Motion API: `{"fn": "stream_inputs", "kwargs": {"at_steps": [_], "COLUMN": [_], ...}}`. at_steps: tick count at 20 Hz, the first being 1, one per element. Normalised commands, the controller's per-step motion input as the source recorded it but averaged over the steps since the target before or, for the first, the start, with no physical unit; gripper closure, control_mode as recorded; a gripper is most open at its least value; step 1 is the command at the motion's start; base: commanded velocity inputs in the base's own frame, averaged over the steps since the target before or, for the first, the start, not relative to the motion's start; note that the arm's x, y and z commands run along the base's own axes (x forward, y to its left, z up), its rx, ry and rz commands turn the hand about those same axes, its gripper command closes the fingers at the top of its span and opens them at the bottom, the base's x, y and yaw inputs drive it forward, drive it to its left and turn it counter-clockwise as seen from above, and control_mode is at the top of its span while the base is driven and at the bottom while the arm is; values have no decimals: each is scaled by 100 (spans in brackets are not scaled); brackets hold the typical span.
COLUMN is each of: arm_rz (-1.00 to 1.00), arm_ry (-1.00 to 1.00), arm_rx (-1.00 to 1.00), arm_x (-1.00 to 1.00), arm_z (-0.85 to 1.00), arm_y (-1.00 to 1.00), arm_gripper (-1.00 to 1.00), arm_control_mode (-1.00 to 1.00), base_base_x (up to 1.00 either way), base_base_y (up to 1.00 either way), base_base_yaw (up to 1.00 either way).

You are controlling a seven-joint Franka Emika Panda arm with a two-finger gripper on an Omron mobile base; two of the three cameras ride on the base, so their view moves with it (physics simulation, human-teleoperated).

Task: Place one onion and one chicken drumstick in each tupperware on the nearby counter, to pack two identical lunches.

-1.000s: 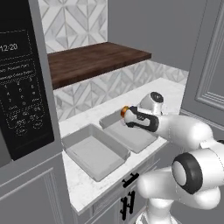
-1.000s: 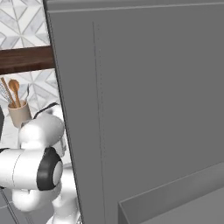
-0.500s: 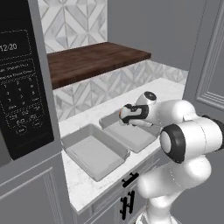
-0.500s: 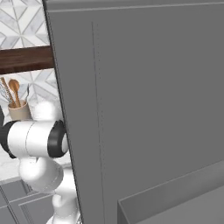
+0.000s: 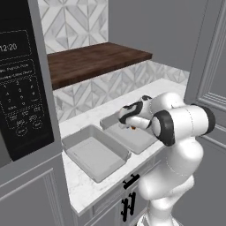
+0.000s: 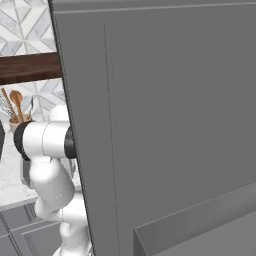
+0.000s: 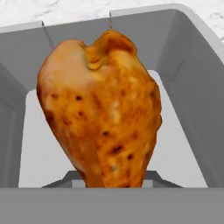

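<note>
Between our jaws sits the drumstick (image 7: 103, 109), and they are clenched on its thin end. Its fat end hangs over the tub (image 7: 192, 65) below. It looks shiny and slippery, so we hold the bone tight.
</note>
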Motion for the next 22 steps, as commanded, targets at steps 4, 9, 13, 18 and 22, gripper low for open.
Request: {"fn": "stream_inputs", "kwargs": {"at_steps": [4,9,13,18,22], "arm_rz": [1,3,4,3,4], "arm_ry": [4,3,-1,-5,-3], "arm_rx": [0,0,0,0,0], "arm_x": [35,43,-10,-37,-75], "arm_z": [-34,-25,35,68,54], "arm_y": [-4,-2,3,13,34], "arm_gripper": [100,-100,-100,-100,-100], "arm_control_mode": [-100,-100,-100,-100,-100], "base_base_x": [0,0,0,0,0], "base_base_y": [0,0,0,0,0], "base_base_yaw": [0,0,0,0,0]}}
